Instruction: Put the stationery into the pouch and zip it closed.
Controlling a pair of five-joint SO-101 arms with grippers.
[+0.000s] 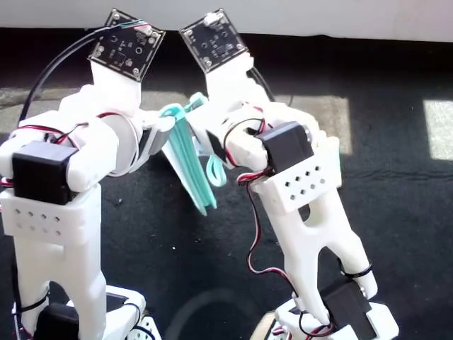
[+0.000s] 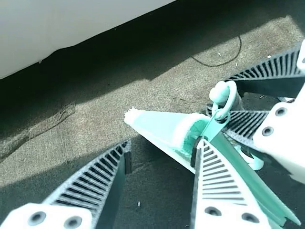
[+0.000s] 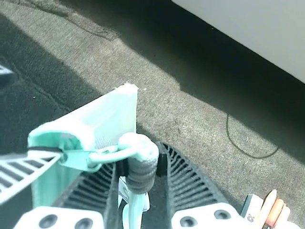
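Observation:
A teal pouch (image 1: 190,164) hangs above the dark table between the two arms, one end up. My right gripper (image 3: 140,157) is shut on the ring of its zipper pull (image 3: 136,148), and the pouch (image 3: 102,119) juts out beyond the fingertips. My left gripper (image 2: 162,145) stands open around the pouch's upper end (image 2: 162,126), with one finger (image 2: 214,186) lying over the fabric and the other finger (image 2: 95,183) well apart from it. The left wrist view also shows the right gripper (image 2: 221,95) pinching the pull ring. A pencil and other stationery (image 3: 267,210) lie close by the right arm.
Grey carpet-like table cover (image 2: 119,86) lies under both arms, with a white wall (image 1: 318,18) along the far side. A thin dark thread (image 3: 248,143) curls on the cover. Both arm bases (image 1: 78,312) stand at the near edge.

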